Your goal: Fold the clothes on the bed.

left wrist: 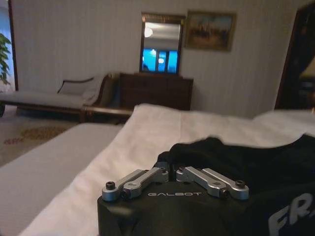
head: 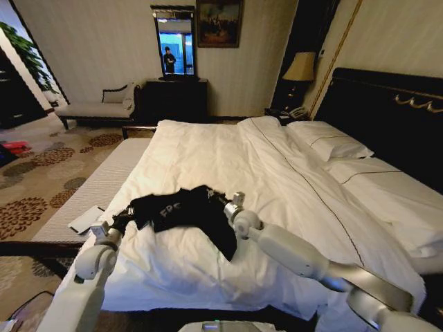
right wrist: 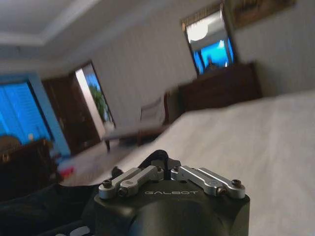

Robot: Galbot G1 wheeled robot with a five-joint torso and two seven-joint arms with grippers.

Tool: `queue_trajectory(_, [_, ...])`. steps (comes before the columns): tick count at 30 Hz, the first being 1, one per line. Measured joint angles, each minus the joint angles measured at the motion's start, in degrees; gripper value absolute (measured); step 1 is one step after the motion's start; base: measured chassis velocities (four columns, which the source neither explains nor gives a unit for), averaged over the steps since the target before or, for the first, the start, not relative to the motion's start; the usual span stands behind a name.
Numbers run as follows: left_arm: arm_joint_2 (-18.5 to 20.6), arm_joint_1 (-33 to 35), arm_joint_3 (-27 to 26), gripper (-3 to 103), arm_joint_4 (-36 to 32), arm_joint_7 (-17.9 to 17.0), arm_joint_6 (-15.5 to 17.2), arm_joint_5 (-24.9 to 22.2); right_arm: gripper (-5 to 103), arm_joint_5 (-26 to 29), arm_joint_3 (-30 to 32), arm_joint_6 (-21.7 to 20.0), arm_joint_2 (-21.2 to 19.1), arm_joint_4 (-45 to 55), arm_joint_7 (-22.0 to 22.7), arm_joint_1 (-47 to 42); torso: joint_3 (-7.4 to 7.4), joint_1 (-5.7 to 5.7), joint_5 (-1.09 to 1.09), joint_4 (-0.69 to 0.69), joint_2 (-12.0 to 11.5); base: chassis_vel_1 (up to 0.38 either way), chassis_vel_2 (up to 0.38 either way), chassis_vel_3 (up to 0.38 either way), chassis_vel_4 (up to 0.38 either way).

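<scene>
The clothes, a black T-shirt [head: 181,211] with white lettering, are held up between my grippers over the near left part of the bed's white duvet [head: 228,155]. My left gripper [head: 124,220] is at the shirt's left end and shut on its cloth. In the left wrist view the left gripper [left wrist: 170,164] is at the edge of the black shirt [left wrist: 256,177]. My right gripper [head: 225,200] is at the shirt's right end, shut on its edge. The right wrist view shows the right gripper [right wrist: 162,164] with the shirt [right wrist: 34,211] trailing away beside it.
White pillows [head: 329,142] lie against the dark headboard [head: 387,97] on the right. A pale bench [head: 97,183] runs along the bed's left side with a white flat item [head: 86,219] on it. A chaise [head: 97,104] and dark dresser [head: 173,97] stand at the far wall.
</scene>
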Motion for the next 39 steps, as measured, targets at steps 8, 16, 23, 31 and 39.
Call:
queue_trajectory(8, [1.17, -1.79, -3.13, 2, -8.22, -3.70, 2.38, -8.22, 1, -2.47, 12.00, 5.23, -5.02, 9.54, -4.27, -6.90, 0.00, 0.00, 0.01, 0.00, 0.00, 0.000, 0.000, 0.000, 0.000])
queue_trajectory(16, [4.19, -3.30, -8.82, 2, -20.14, -6.81, 4.55, -18.64, 1, -0.17, 28.57, 8.49, -12.40, 24.24, -9.09, -18.90, -0.01, -0.01, 0.01, -0.06, 0.00, 0.000, 0.000, 0.000, 0.000])
queue_trajectory(23, [6.26, -0.01, -20.65, 2, -28.81, -8.71, 5.76, -29.68, 1, 5.51, 35.42, 8.37, -18.12, 32.67, -9.40, -21.06, -0.01, -0.01, -0.02, 0.01, 0.00, 0.000, 0.000, 0.000, 0.000])
queue_trajectory(31, [8.15, 4.82, -36.06, 2, -31.47, -10.38, 9.41, -41.06, 1, 10.99, 44.79, 6.35, -23.00, 42.02, -6.87, -27.51, -0.01, -0.02, -0.02, -0.03, 0.01, 0.000, 0.000, 0.000, 0.000])
queue_trajectory(39, [9.81, 6.34, -45.36, 2, -31.24, -10.10, 12.05, -45.97, 1, 16.01, 50.17, 3.40, -25.21, 42.06, -1.67, -32.17, 0.00, -0.01, 0.00, 0.00, 0.01, 0.000, 0.000, 0.000, 0.000])
